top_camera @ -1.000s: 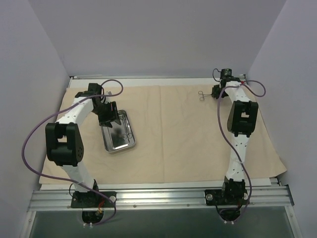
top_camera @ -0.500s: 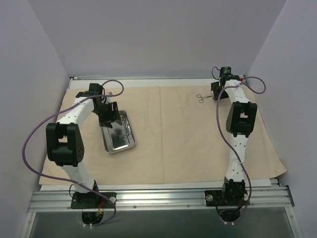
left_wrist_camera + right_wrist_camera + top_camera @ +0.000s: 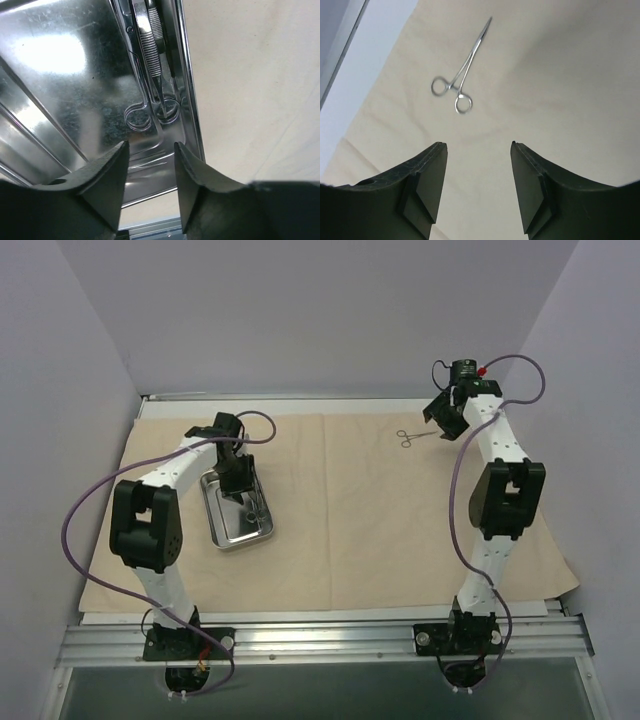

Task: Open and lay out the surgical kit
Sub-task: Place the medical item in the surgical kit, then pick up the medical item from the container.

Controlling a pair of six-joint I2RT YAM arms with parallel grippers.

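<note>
Left hand (image 3: 149, 152) low over tray (image 3: 60, 75)

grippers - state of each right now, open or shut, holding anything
Left gripper: open, empty, over the shiny rectangular steel tray.
Right gripper: open, empty; the silver ring-handled forceps lie free on the beige cloth.

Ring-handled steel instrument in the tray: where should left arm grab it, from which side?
Take the ring-handled steel instrument at its finger loops, from straight above, with the left gripper straddling them. It lies flat in the shiny steel tray, shanks hard against the side wall beside a ribbed steel tool, so probably only the loops are clear.
</note>
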